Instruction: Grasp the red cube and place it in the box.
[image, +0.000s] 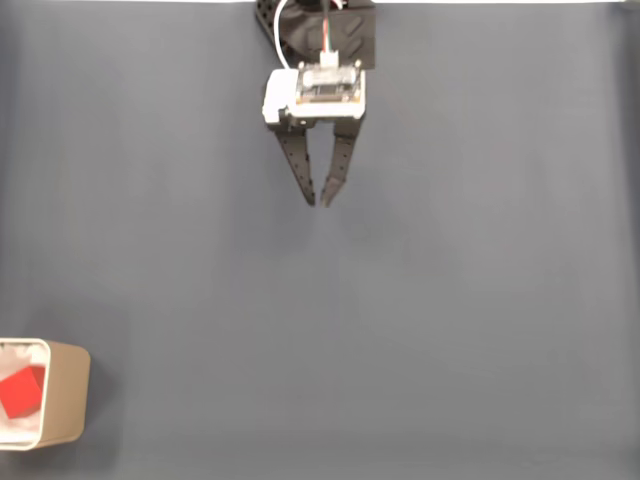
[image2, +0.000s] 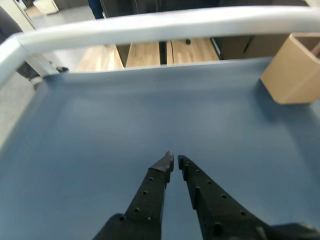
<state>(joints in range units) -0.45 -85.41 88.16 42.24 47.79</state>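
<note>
Box (image: 62, 395) walls are tan and the inside is white. In the fixed view the box sits at the bottom left corner of the blue-grey table (image: 450, 330), and the picture edge cuts off its left part, so its full shape cannot be seen. The red cube (image: 22, 390) lies inside the box, against the white inside. The picture edge clips the cube's left side too, so not all of it shows.

Far from the box, up at the top middle of the fixed view, hangs the gripper (image: 322, 203). Its two black fingers (image: 297, 165) point down the picture and come almost together at the tips, with only a thin gap between them. Nothing is held between them. A white board (image: 328, 88) with a cable sits on top of the gripper, and the arm above it is cut off by the top edge.

In the wrist view the gripper (image2: 174, 161) comes up from the bottom edge, and again the tips are nearly touching, with bare table (image2: 100, 125) under them. The box (image2: 295, 70) shows at the upper right, well away from the fingertips, and the right edge cuts it off. Only a small part of its inside can be seen from here. A pale rail (image2: 150, 25) runs along the far side of the table, and past it the room is blurry and hard to make out.
</note>
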